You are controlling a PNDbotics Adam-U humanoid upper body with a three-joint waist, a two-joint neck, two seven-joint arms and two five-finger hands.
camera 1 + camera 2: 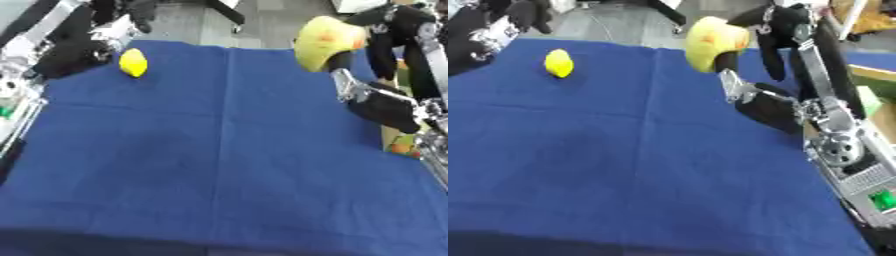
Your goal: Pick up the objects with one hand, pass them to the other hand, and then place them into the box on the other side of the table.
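Each eye view shows green button (883,200).

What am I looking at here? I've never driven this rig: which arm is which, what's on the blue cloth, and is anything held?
Both pictures come from the robot's head camera, one per eye, looking down at a table under a blue cloth. The black and silver arm on the right ends in the right hand, raised and curled round a large yellow fruit-like object. The left hand sits at the top left corner; its fingers are unclear. A small yellow lemon-like object lies on the cloth near it.
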